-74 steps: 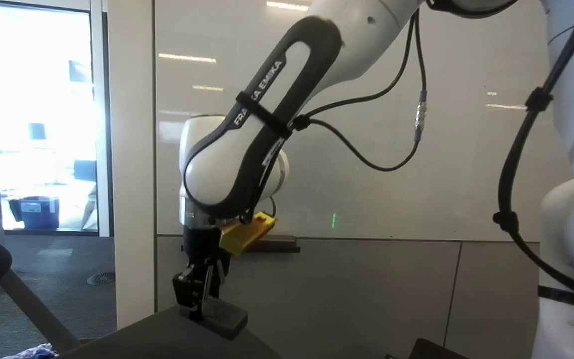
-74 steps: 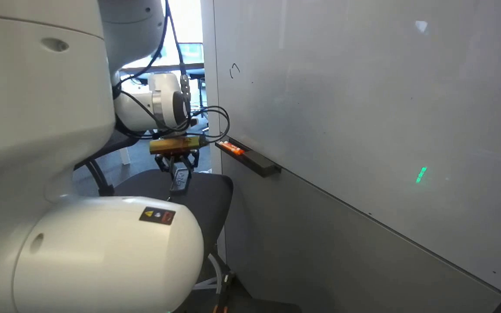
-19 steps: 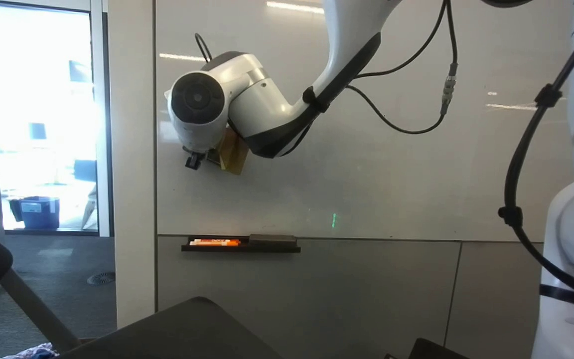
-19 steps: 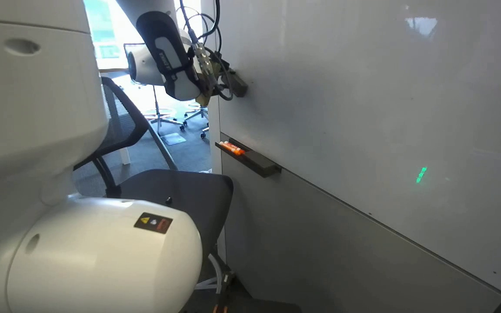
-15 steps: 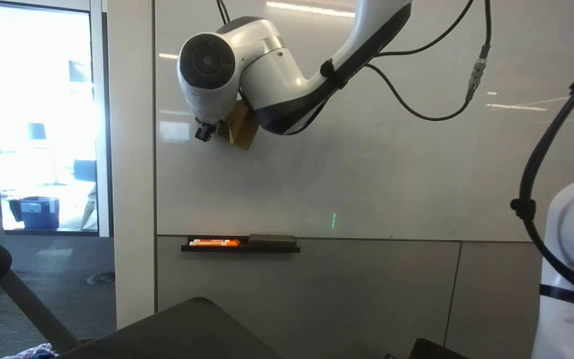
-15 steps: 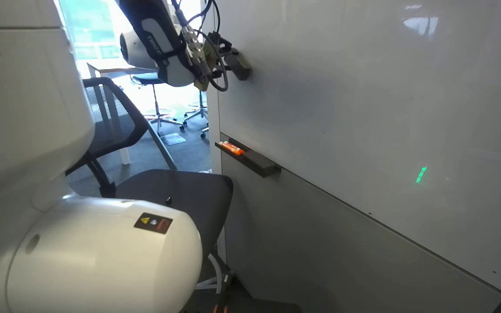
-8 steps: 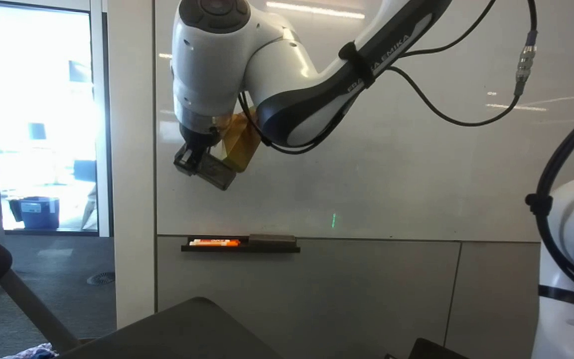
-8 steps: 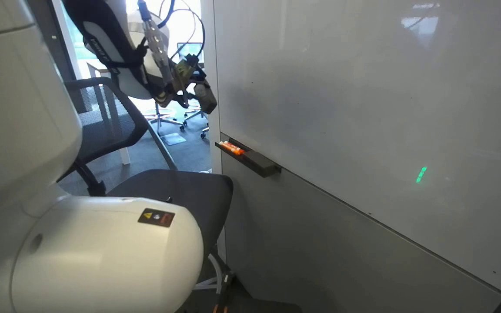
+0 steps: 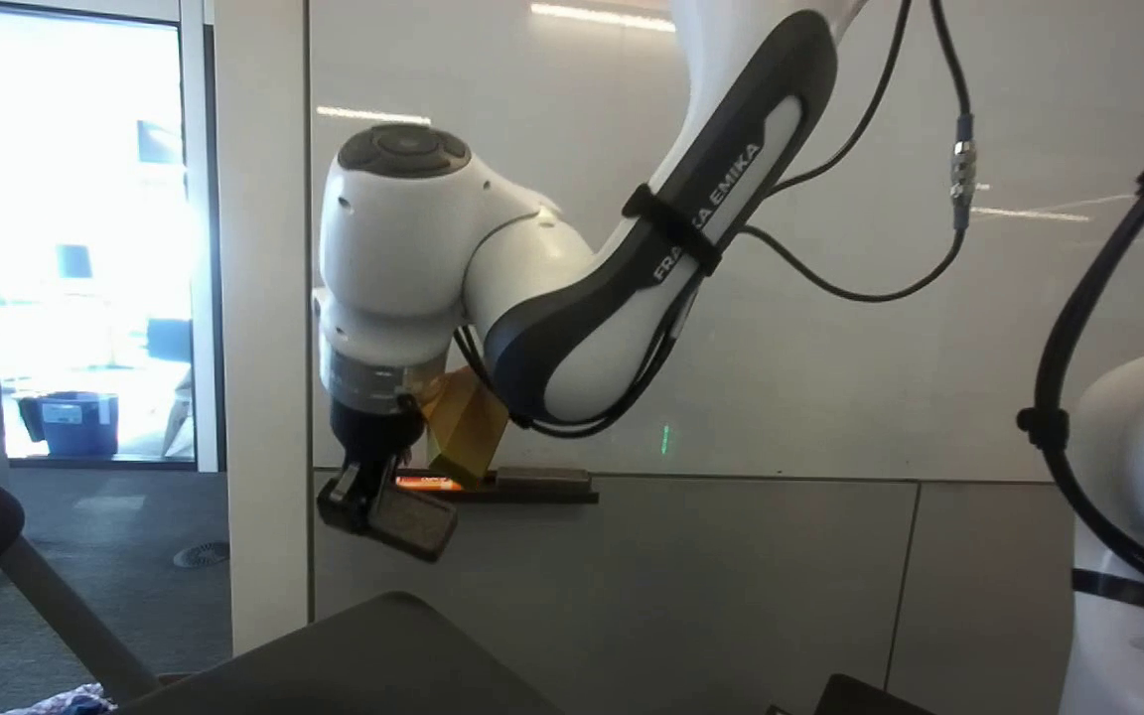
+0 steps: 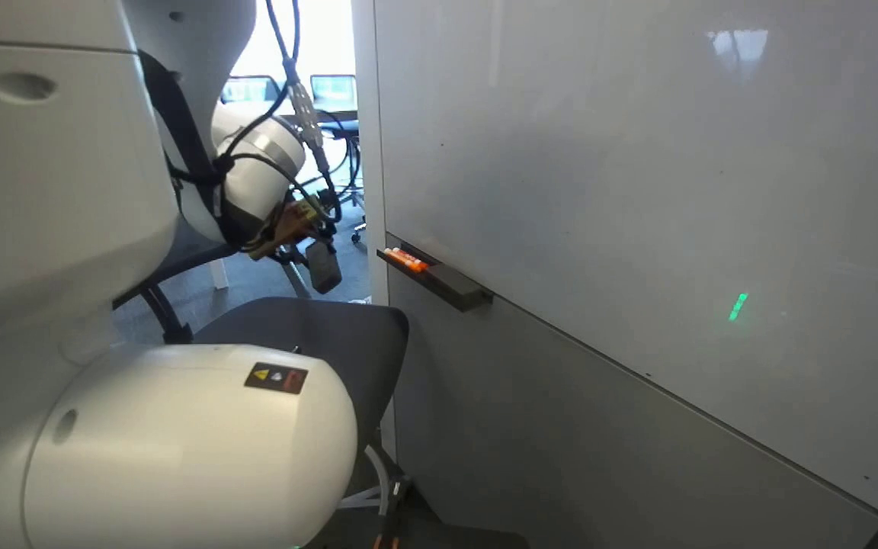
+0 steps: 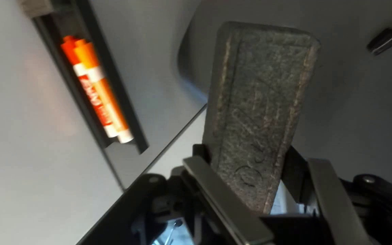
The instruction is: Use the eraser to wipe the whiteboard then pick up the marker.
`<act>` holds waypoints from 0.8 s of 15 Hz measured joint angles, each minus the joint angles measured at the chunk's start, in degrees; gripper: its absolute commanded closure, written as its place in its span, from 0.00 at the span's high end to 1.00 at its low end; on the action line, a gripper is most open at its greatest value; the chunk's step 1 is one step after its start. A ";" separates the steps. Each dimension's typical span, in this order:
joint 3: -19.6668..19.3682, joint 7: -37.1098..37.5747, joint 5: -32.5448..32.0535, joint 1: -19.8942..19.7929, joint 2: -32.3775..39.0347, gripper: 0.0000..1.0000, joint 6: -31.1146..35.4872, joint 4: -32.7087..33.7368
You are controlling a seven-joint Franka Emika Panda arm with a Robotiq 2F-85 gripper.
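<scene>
Eraser (image 11: 260,112), clamped in the fingers (image 11: 333,200), hangs over a chair seat (image 10: 347,335), apart from the whiteboard (image 10: 637,191).

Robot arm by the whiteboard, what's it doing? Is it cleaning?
The robot arm has a dark eraser gripped in its jaws. The eraser hangs above a chair seat, apart from the whiteboard, so no wiping is happening right now. Two markers, one red and one orange, lie side by side in the tray, not yet picked up. A small green streak shows on the whiteboard; ink or light, I can't tell.
</scene>
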 measured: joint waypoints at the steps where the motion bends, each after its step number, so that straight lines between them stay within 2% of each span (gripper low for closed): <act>1: 0.18 -2.98 3.63 0.03 2.58 0.31 0.60 0.33; 5: 2.95 -18.59 21.44 -0.19 12.34 0.31 0.07 2.73; 7: 4.91 -27.10 28.96 -0.52 16.07 0.31 -3.60 4.98; 8: 4.81 -30.31 30.69 -0.08 17.38 0.31 -6.00 6.49; 12: 2.50 -37.55 30.87 1.49 19.11 0.31 -14.10 12.38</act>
